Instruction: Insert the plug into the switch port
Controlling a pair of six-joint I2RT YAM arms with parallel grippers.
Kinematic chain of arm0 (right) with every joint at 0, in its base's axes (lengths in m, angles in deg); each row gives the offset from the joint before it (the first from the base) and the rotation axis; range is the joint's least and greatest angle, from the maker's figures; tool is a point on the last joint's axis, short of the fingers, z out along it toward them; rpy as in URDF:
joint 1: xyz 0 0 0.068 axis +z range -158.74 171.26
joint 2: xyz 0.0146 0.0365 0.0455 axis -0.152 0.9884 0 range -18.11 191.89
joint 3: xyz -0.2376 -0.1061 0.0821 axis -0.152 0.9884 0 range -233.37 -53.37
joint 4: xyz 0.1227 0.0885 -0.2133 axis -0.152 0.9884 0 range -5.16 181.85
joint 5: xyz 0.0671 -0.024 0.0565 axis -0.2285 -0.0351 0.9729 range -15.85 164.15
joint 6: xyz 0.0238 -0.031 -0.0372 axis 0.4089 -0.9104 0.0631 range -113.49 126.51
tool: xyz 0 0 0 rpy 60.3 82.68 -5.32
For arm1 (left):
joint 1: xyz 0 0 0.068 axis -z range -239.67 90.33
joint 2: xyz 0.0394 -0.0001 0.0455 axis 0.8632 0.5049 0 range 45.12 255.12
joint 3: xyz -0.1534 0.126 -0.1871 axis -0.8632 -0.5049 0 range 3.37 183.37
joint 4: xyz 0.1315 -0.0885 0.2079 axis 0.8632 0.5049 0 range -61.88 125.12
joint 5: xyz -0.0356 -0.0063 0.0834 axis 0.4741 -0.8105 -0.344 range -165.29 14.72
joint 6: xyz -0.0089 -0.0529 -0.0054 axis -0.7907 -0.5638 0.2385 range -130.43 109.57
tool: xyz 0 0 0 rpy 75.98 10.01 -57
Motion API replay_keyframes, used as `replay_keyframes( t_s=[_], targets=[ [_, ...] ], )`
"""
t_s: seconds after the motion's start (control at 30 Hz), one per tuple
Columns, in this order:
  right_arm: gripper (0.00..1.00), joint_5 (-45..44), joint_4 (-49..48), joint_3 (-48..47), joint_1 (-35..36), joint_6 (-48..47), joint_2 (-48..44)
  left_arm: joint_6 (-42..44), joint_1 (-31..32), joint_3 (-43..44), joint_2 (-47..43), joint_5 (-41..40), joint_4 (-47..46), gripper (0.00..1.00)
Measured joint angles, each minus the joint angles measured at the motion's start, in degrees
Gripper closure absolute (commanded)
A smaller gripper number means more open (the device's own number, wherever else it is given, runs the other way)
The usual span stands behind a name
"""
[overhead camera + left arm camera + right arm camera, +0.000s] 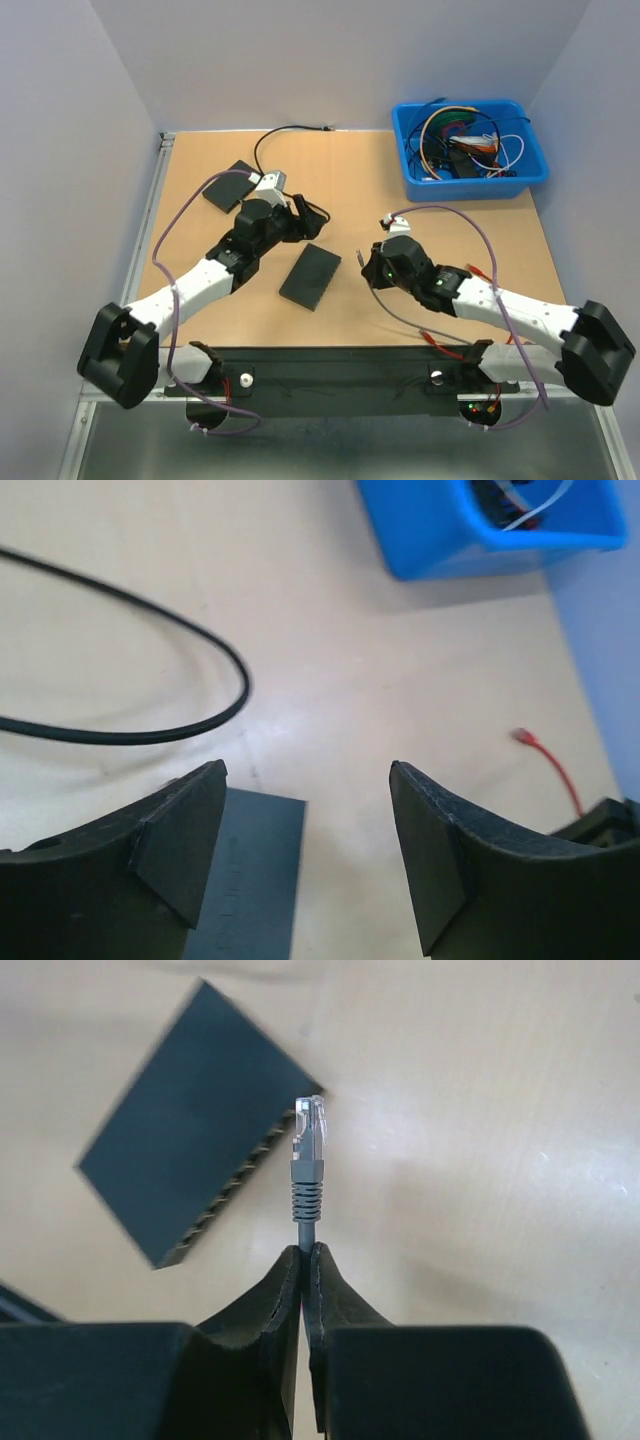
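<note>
- Right end effector (303, 1260) is pinched tight on the plug (309, 1135), gripping right at the tail of its grey boot. The clear connector sticks out front, up off the table (500, 1110).
- The plug tip sits just beside the switch (180, 1150), close to the corner of the edge with the port row (235, 1185). It's not in a port yet.
- Left end effector (305, 850) has its fingers wide apart with nothing in them. It hovers over one end of the switch, and it isn't touching.
- Biggest worry imo: nothing seems to be pinning the switch down. Push the plug in and the box probably just skates across the table.
- Second one: the grip is way back on the boot, so the connector has a long lever. If it catches a port lip it could bend sideways or twist in the fingers.
- The plug also looks angled to the port face rather than square, so it could jam on the edge.
- Can't see which way the latch tab faces. If it's flipped, it won't seat.
</note>
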Motion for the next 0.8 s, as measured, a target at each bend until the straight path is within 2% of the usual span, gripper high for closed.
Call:
replay_keyframes(
  t_s=[0.13, 0.23, 0.67, 0.8],
  targets=[
    [1.0, 3.6, -0.5, 0.0, 0.1, -1.3, -7.5, -1.3, 1.2, -4.0, -7.3, 5.1, -5.8, 0.25],
    [1.0, 7.6, -1.6, 0.0, 0.2, -2.1, -11.9, -2.3, 3.1, -6.5, -9.0, 8.3, -8.6, 0.28],
    [1.0, 13.2, -3.7, 0.0, 0.5, -2.4, -15.1, -4.4, 10.1, -6.9, -2.4, 11.4, -13.6, 0.29],
    [1.0, 13.6, -3.6, 0.0, 0.5, -2.4, -15.1, -5.0, 11.0, -6.9, -0.4, 11.4, -15.2, 0.36]
  ],
)
